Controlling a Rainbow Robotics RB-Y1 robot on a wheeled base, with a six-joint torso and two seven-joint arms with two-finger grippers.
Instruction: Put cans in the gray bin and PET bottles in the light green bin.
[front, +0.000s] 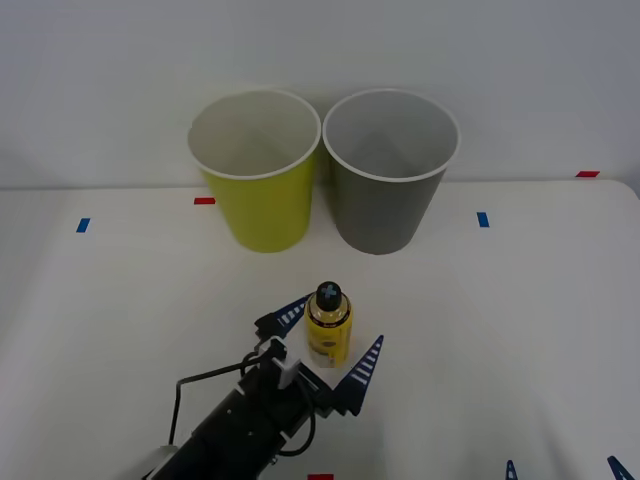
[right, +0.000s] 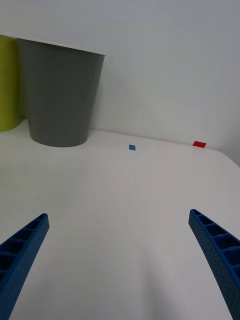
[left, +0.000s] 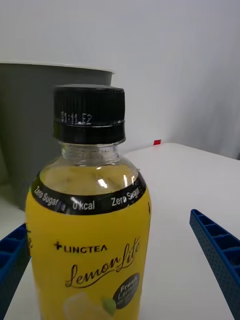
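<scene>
A small clear plastic bottle (front: 329, 325) with a black screw cap, a yellow wrap label and amber liquid is seen standing upright on the white desk (front: 520, 330), near the front and well short of the two bins; in the left wrist view the bottle (left: 90, 225) is shown close up, with "Lemon Lite" printed on the label; the left gripper (front: 330, 348) is spread wide open around it, one blue ribbed finger on each side, neither seen touching it; behind the bottle the round tapered yellow-green bin (front: 256, 170) with a white rim is placed on the left, and the round tapered dark gray bin (front: 389, 170) with a white rim just beside it on the right; the right gripper (right: 117, 260) is held wide open and empty over bare desk near the front right corner; small blue and red tape marks (front: 483, 219) are stuck on the desk.
</scene>
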